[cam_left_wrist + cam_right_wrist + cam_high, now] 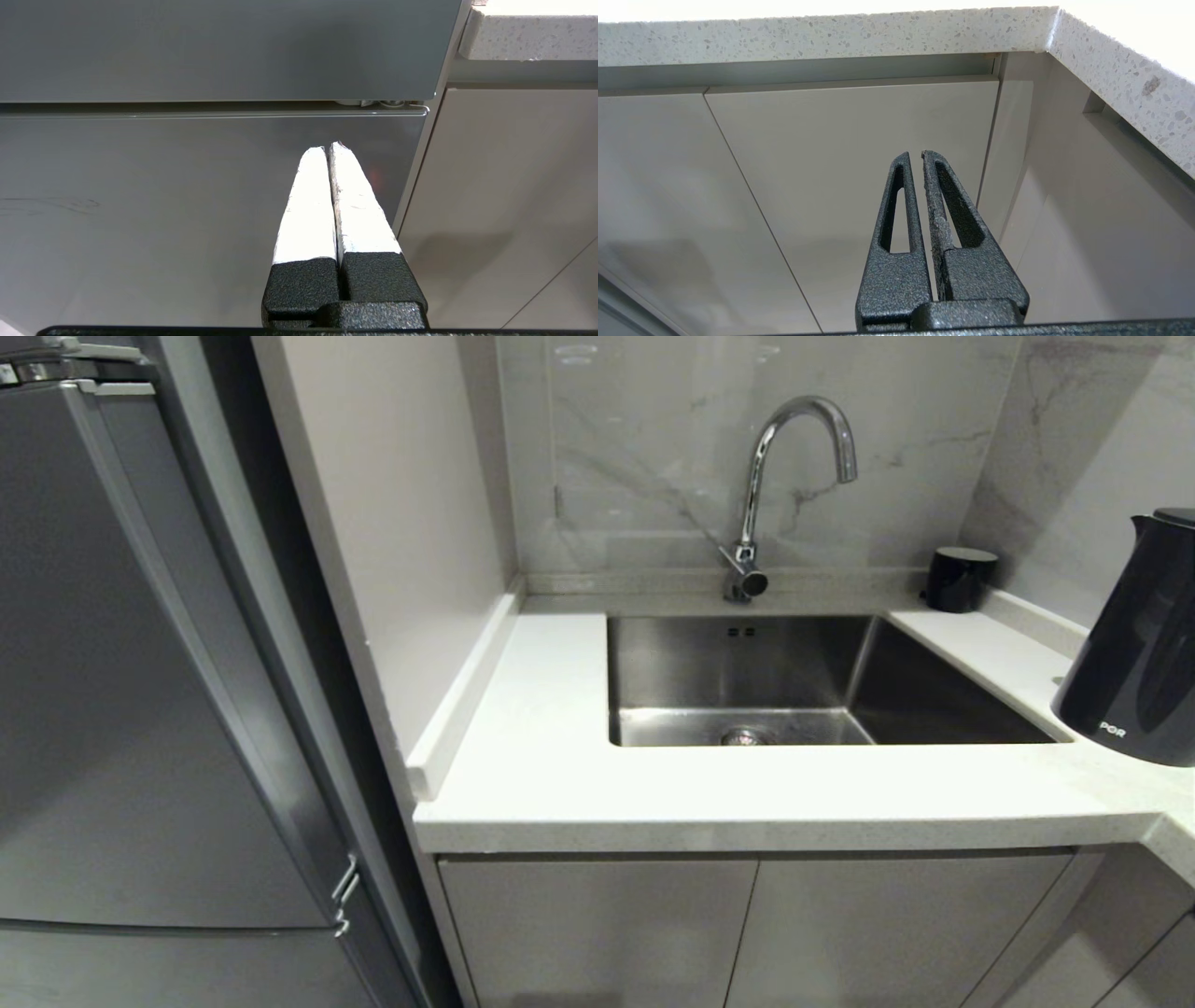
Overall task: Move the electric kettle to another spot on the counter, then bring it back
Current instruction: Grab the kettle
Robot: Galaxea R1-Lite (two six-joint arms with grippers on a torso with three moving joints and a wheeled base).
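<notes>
Electric kettle (1134,644) is seen upright at the far right of the worktop (560,747), beside the sink (794,681). Both hands are parked below the worktop edge, clenched and empty; the right hand (915,156) is judged nearer than the left hand (325,149).

— What sits in the middle?
— A stainless steel sink (747,681), square, with a round drain (745,737) at its bottom. A curved chrome faucet (789,476) rises behind it.
— And at the back right?
— A small black cup (960,579), against the marble-patterned wall (653,448).
— On the left?
— A tall grey refrigerator (140,709). Grey cabinet doors (747,933) run below.
</notes>
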